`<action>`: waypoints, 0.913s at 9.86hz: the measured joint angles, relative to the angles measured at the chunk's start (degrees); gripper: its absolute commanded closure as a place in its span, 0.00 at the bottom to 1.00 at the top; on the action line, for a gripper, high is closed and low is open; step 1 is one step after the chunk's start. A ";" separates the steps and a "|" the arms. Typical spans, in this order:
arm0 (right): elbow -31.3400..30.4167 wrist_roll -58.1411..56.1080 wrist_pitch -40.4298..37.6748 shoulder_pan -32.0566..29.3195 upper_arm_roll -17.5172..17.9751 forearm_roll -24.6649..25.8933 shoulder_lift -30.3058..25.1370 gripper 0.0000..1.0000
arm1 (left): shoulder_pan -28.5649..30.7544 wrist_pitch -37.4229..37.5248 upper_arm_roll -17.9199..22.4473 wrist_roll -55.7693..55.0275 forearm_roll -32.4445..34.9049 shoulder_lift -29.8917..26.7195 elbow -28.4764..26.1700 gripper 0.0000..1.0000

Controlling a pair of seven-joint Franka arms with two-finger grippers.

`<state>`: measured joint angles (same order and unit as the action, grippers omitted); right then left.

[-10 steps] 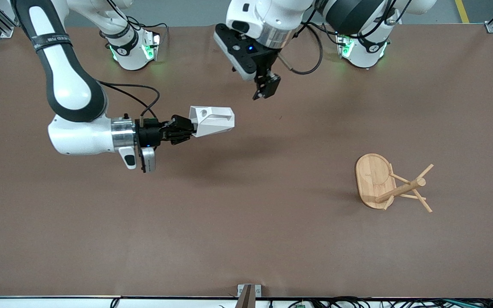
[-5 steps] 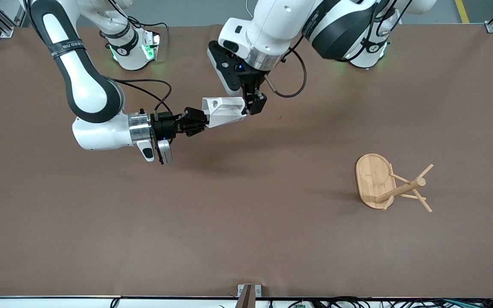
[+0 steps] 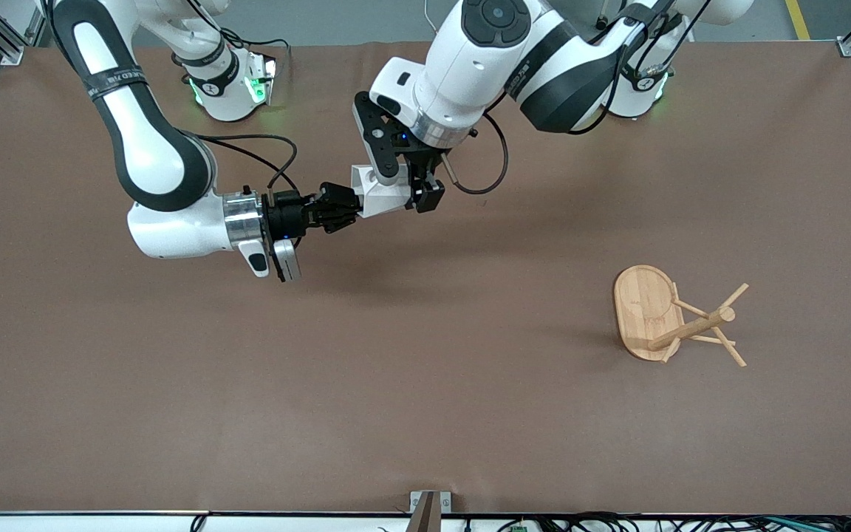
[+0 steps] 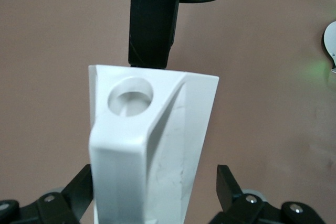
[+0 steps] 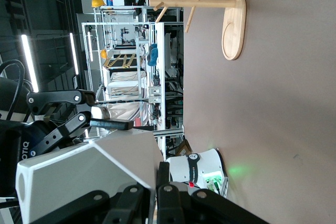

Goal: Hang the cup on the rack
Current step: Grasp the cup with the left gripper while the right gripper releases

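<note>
My right gripper (image 3: 337,212) clenches the cup (image 3: 381,193) aloft over mid-table, well apart from the rack (image 3: 673,316); left gripper (image 3: 417,193) open, fingers straddling its body; looks light, rigid, slick-faceted, so grip flat facets, handle hole clear.

Bright even overhead light, soft shadows on the table (image 3: 425,384), sharp front view, close cup (image 4: 152,150) slightly blurred

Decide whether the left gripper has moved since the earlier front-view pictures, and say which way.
Yes. Judged against the rack, which has stayed put, the left gripper has come down from above the table onto the cup held in the right gripper.
</note>
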<state>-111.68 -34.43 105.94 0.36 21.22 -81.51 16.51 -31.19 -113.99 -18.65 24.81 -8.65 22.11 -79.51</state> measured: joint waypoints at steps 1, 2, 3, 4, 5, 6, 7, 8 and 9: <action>0.00 -0.06 0.01 -0.01 -0.01 -0.03 -0.12 1.00 | -0.01 0.00 0.00 0.19 0.00 -0.01 0.10 0.90; -0.11 -0.19 -0.27 0.00 0.00 -0.02 -0.38 0.99 | 0.07 0.00 0.09 0.26 0.01 0.00 0.25 1.00; -0.29 -0.23 -0.12 -0.01 -0.03 -0.02 -0.80 0.99 | 0.20 0.05 0.08 0.45 0.00 -0.03 0.40 1.00; -0.44 -0.23 0.01 -0.02 -0.05 -0.03 -1.11 0.99 | 0.20 0.05 0.06 0.70 -0.01 -0.03 0.51 1.00; -0.47 -0.23 0.13 -0.02 -0.04 -0.04 -1.23 0.99 | 0.23 0.05 0.06 0.81 -0.01 -0.03 0.58 1.00; -0.47 -0.23 0.17 -0.02 -0.05 -0.09 -1.29 0.95 | 0.25 0.06 0.05 0.83 -0.01 -0.03 0.64 1.00; -0.46 0.13 0.20 -0.02 -0.05 -0.21 -1.35 0.07 | 0.29 0.08 0.04 0.88 -0.01 -0.05 0.73 1.00; -0.39 1.51 0.17 -0.02 -0.04 -0.32 -1.46 0.00 | 0.34 0.20 0.02 0.92 -0.02 -0.07 0.87 1.00; -0.14 3.29 0.03 -0.02 0.03 -0.51 -1.75 0.00 | 0.38 0.30 0.02 0.92 -0.02 -0.06 0.88 1.00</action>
<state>-111.82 -31.14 105.96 0.35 21.25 -82.01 14.76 -30.81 -113.69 -18.63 25.73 -8.66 22.05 -78.63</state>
